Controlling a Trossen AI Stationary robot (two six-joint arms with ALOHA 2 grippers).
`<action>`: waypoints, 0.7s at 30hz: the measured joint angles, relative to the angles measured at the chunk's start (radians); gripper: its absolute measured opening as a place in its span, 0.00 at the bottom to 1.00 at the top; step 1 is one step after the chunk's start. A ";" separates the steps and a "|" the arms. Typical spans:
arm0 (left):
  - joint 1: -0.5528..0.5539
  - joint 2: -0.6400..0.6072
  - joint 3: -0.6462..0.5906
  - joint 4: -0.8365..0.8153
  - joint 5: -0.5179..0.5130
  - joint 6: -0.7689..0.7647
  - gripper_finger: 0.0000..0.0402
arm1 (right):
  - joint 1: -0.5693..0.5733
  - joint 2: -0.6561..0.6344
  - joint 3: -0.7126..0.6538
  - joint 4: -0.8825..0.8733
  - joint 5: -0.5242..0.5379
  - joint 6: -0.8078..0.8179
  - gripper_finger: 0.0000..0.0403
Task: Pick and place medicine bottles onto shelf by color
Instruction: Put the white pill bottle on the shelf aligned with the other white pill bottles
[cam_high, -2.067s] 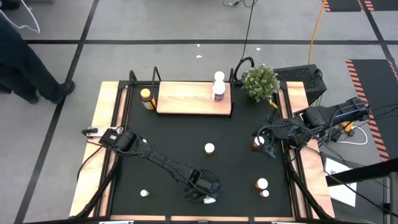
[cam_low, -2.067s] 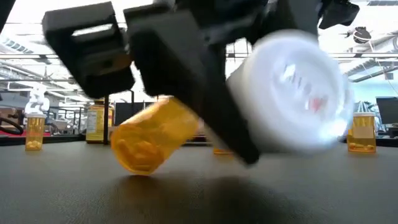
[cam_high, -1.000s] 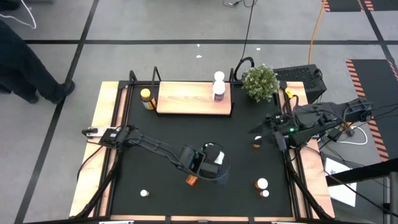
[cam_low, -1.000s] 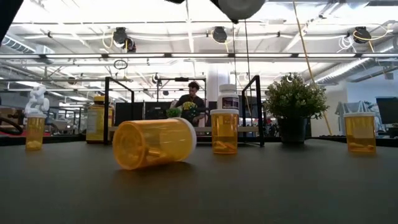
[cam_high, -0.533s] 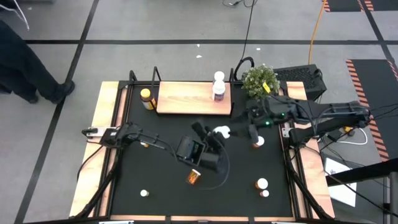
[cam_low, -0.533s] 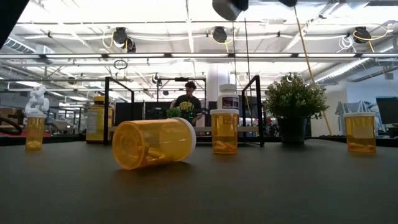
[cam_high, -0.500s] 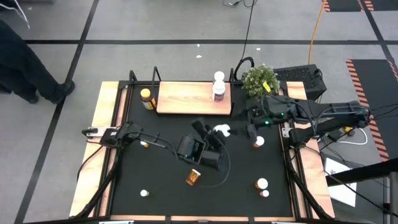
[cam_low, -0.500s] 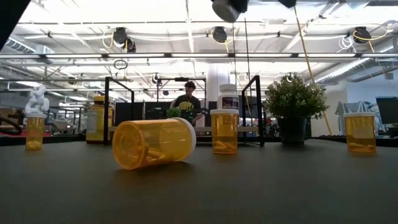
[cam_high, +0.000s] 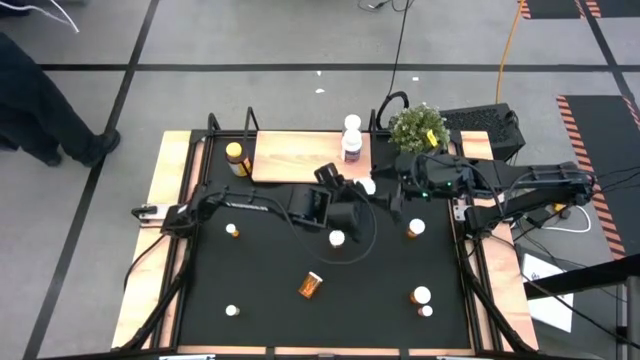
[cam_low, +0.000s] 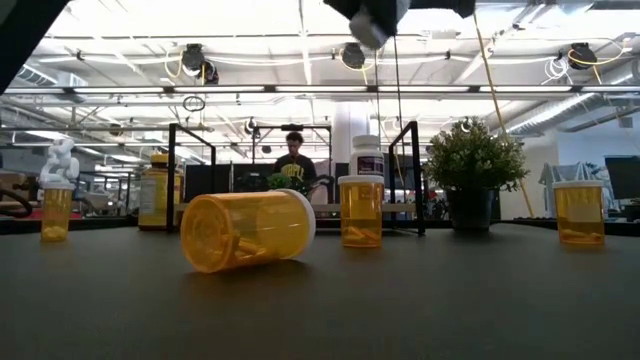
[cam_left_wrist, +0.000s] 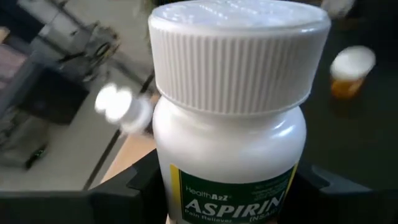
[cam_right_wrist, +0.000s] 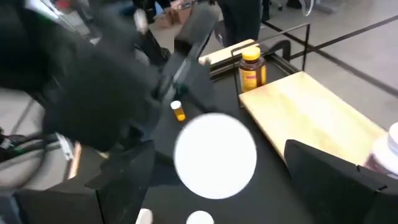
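Note:
My left gripper (cam_high: 352, 194) hangs above the mat just near the shelf (cam_high: 300, 158), shut on a white aspirin bottle (cam_left_wrist: 230, 143) whose white cap (cam_high: 368, 186) faces my right gripper (cam_high: 392, 192). That gripper is open; in its wrist view the cap (cam_right_wrist: 215, 155) shows end-on between its fingers, with a gap on each side. Two white bottles (cam_high: 350, 140) stand on the shelf's right end. An amber yellow-lidded jar (cam_high: 235, 157) stands left of the shelf. An orange bottle (cam_high: 311, 285) lies on its side on the mat. My left gripper pinches the white bottle by its labelled body (cam_left_wrist: 168, 186), below the ribbed cap, one finger on each side. The bottle is lifted clear of the mat and tilted, its cap end sticking out past the fingers toward the right arm.
Small capped bottles stand scattered on the black mat (cam_high: 260, 290): (cam_high: 337, 238), (cam_high: 415, 228), (cam_high: 421, 296), (cam_high: 232, 310), (cam_high: 232, 230). A potted plant (cam_high: 418, 130) stands right of the shelf. The shelf's left and middle boards are bare. A person stands beyond the table's far left corner.
My left gripper has carried the white bottle up and from the mat's near middle toward the shelf, rolling its wrist so that the cap now faces the right arm. My right gripper has come from the right edge toward the middle, then stopped. The orange bottle, tilted up before, now lies flat on its side.

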 joint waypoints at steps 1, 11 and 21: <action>0.003 -0.008 0.000 0.023 0.020 0.025 0.53 | 0.000 -0.003 0.000 -0.003 0.000 -0.002 0.87; 0.008 -0.016 0.000 0.127 0.118 0.028 0.53 | 0.002 -0.013 0.000 0.003 0.018 0.029 0.85; 0.010 -0.015 -0.001 0.127 0.111 -0.073 0.53 | 0.003 -0.013 0.000 -0.014 0.020 0.080 0.62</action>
